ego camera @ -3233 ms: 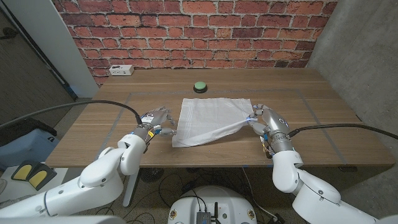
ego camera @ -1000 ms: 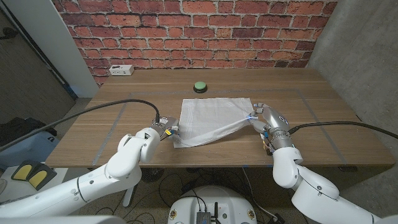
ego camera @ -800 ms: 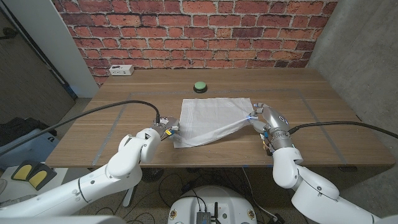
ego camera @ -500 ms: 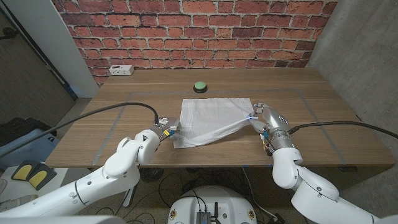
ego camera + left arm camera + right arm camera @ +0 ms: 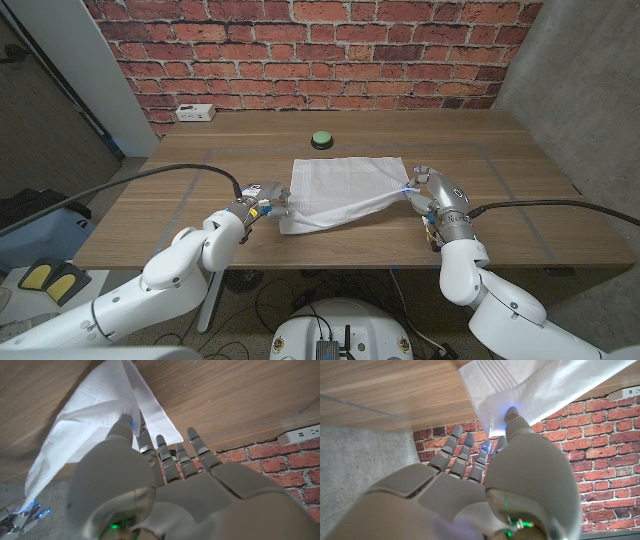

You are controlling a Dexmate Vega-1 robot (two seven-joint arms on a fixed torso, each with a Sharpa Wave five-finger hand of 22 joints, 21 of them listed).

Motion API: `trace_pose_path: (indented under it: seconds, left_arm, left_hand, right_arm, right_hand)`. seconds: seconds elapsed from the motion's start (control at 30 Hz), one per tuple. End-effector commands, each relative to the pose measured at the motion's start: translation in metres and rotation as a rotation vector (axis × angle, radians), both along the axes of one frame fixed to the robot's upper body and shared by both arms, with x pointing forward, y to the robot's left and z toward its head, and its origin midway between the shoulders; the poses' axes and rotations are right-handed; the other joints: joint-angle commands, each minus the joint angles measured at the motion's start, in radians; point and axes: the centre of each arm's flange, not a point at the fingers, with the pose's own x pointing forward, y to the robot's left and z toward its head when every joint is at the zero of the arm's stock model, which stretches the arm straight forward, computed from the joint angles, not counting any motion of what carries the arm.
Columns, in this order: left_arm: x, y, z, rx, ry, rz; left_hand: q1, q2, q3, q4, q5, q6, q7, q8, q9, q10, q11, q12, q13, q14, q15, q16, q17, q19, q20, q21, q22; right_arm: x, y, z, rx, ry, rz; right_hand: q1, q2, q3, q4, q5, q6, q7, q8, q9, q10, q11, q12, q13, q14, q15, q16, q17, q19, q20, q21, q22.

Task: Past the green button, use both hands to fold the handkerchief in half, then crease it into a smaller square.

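Now handkerchief (image 5: 335,192) pinched at both near corners — left hand (image 5: 262,201), right hand (image 5: 422,189).

From my seat, the handkerchief's (image 5: 335,192) near left corner is covered by my left hand (image 5: 258,203) at the table's (image 5: 520,165) near edge, but the fingers do pinch it. In the left wrist view the thumb (image 5: 125,430) hides the cloth beneath it. The right hand (image 5: 432,193) masks the lifted corner; its wrist view shows the thumb (image 5: 512,417) over the hem. The outlet strip (image 5: 194,113) at the far left corner is too small to read.
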Motion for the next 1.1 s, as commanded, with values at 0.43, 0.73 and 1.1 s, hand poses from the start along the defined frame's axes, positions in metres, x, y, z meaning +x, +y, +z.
trace_pose_path:
  seconds: [0.43, 0.73, 1.1]
  left_arm:
    - [-0.019, 0.022, 0.015, -0.179, -0.253, -0.049]
    - [-0.017, 0.019, 0.028, -0.161, -0.307, -0.070]
    - [-0.006, 0.019, 0.048, -0.160, -0.337, -0.060]
  left_hand:
    - [0.028, 0.014, 0.007, -0.003, -0.017, 0.003, 0.020, 0.003, 0.023, 0.012, -0.006, -0.001, 0.003, 0.013, -0.028, -0.005, 0.003, -0.003, 0.007, 0.011, 0.002]
    - [0.028, 0.015, 0.004, 0.000, -0.024, 0.012, 0.028, 0.009, 0.032, 0.014, -0.005, -0.003, 0.004, 0.015, -0.028, -0.007, 0.003, -0.003, 0.011, 0.013, 0.002]
    - [0.030, 0.015, 0.003, 0.001, -0.028, 0.012, 0.027, 0.012, 0.041, 0.016, -0.005, -0.005, 0.005, 0.017, -0.030, -0.008, 0.003, -0.003, 0.011, 0.015, 0.002]
  right_arm:
    - [0.012, -0.031, 0.004, 0.098, -0.064, -0.044]
    - [0.028, -0.034, 0.018, 0.084, -0.077, -0.016]
    - [0.055, -0.037, 0.038, 0.066, -0.068, 0.028]
  right_hand:
    - [-0.011, -0.002, 0.016, 0.000, 0.001, 0.012, 0.004, 0.002, 0.006, 0.012, 0.000, -0.007, -0.005, 0.013, -0.068, -0.006, 0.000, 0.006, -0.001, 0.010, -0.001]
    - [-0.015, -0.004, 0.020, 0.000, 0.001, 0.012, 0.003, 0.001, 0.006, 0.016, 0.000, -0.010, -0.010, 0.016, -0.069, -0.008, 0.000, 0.008, 0.000, 0.010, -0.002]
    - [-0.017, -0.005, 0.027, -0.002, 0.001, 0.011, 0.003, -0.001, 0.006, 0.019, 0.002, -0.014, -0.015, 0.017, -0.068, -0.012, -0.001, 0.009, 0.000, 0.011, -0.002]
